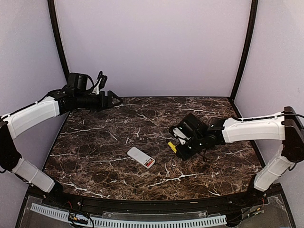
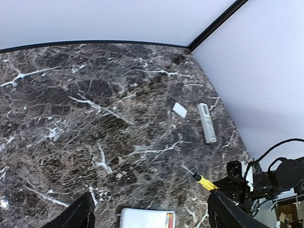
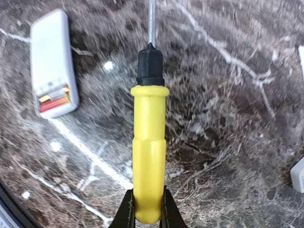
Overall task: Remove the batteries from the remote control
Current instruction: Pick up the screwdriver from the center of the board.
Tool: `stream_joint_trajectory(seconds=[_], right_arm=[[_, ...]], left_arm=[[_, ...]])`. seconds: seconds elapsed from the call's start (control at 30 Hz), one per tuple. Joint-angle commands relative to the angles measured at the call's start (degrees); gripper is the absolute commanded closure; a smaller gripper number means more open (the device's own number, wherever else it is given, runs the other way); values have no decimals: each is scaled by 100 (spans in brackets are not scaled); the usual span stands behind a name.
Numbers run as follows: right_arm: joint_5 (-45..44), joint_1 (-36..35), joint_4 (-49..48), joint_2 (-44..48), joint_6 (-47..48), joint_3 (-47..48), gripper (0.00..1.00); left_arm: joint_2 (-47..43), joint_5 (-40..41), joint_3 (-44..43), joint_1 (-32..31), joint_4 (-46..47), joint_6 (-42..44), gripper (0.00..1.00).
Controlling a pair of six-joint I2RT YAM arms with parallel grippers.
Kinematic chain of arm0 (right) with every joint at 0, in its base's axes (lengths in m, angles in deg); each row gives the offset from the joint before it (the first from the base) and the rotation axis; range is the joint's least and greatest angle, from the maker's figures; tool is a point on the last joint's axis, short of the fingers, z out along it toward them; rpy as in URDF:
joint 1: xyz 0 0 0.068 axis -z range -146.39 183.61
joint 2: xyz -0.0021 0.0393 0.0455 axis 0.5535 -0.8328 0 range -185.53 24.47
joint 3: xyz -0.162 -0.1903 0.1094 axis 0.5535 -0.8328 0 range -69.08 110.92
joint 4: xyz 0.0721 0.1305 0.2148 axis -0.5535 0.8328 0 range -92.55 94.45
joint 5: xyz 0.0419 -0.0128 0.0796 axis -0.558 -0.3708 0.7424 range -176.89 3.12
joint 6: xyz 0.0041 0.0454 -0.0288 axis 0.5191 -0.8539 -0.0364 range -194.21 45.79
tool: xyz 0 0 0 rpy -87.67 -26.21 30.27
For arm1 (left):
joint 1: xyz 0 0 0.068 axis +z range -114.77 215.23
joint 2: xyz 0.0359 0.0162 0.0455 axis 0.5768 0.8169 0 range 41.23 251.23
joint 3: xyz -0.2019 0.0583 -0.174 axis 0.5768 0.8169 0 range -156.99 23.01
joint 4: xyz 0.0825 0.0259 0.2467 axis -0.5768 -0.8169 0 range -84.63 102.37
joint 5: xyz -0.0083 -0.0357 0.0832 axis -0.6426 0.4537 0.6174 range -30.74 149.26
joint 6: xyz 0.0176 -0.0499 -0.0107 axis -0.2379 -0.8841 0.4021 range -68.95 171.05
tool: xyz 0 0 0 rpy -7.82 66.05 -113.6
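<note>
My right claw (image 3: 146,211) is clenched on the butt of the yellow-handled screwdriver (image 3: 149,142), whose shaft points out over the table (image 3: 228,118). The batteries (image 3: 52,100) sit in the open end of the white remote (image 3: 50,52), which lies on the table near the tool, to its left. My left claw (image 1: 113,100) hangs released above the far left corner.

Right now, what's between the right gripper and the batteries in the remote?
Only the yellow screwdriver held by the right gripper; otherwise bare tabletop to the remote's batteries. Top and right wrist views show it.
</note>
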Motion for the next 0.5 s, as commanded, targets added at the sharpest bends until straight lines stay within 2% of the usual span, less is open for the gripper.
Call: stream_joint_trajectory(seconds=[0.0, 0.17, 0.3, 0.47], right_arm=[[-101, -45, 103, 635, 268, 659, 100], [-94, -105, 195, 838, 647, 1268, 100], [-93, -224, 259, 732, 939, 1610, 100], [-305, -435, 457, 525, 1186, 1892, 100]], left_arm=[[-404, -980, 184, -11, 682, -622, 20], [-410, -1943, 541, -145, 1662, -1798, 21], [-109, -2379, 457, -376, 1780, -2081, 18], [130, -2525, 252, -668, 1788, -2148, 16]])
